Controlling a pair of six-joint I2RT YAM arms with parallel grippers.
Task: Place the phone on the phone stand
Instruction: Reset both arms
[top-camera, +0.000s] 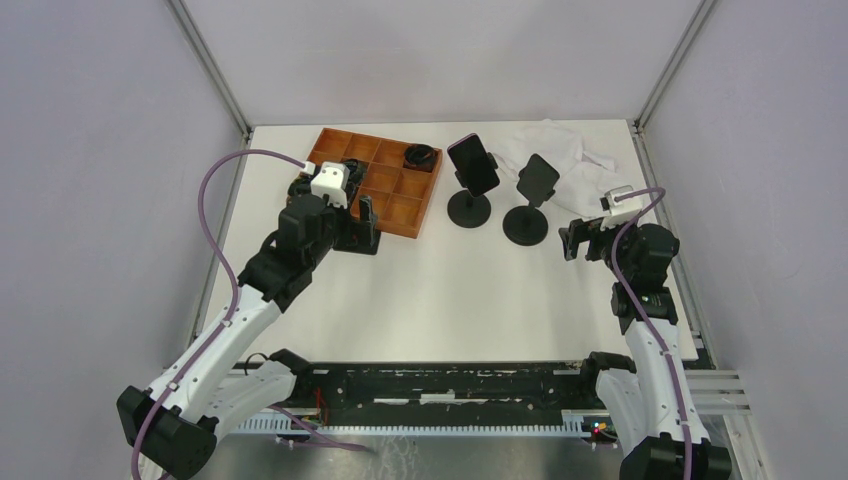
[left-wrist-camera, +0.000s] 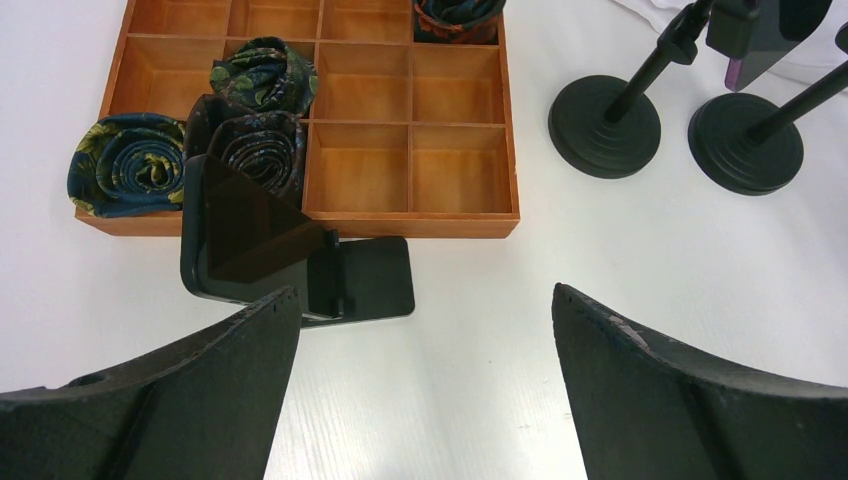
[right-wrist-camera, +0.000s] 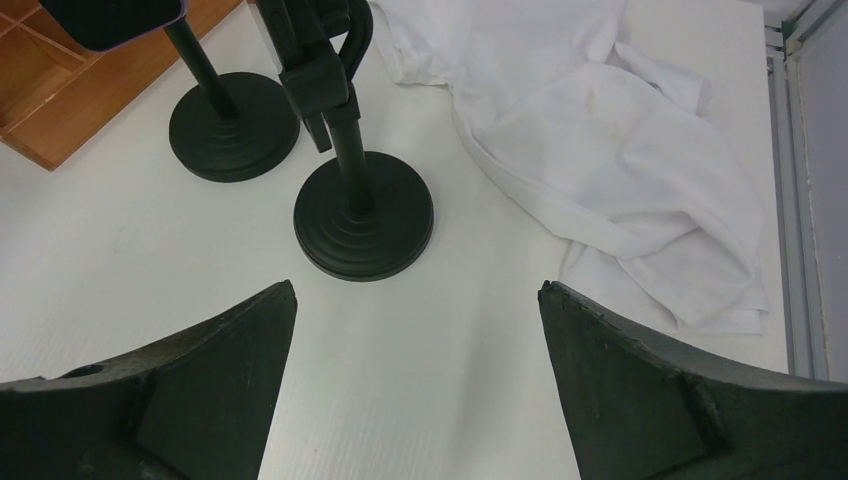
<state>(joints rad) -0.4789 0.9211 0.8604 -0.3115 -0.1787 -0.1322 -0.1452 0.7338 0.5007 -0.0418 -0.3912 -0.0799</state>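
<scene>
The phone (left-wrist-camera: 240, 235) is on the left pole stand, to the right of the wooden tray (left-wrist-camera: 410, 226), which holds 4 rolled ties (left-wrist-camera: 128, 178). 2 pole stands (left-wrist-camera: 604, 125) are at the right. The left gripper (left-wrist-camera: 425, 295) and the right gripper (right-wrist-camera: 417, 288) both have their fingers apart and hold nothing.

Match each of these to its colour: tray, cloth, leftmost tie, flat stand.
Things:
1 tray
2 cloth
3 leftmost tie
4 flat stand

Colours:
A black
B white
C orange-brown
D blue and yellow

Pairs: 1-C; 2-B; 3-D; 4-A
</scene>
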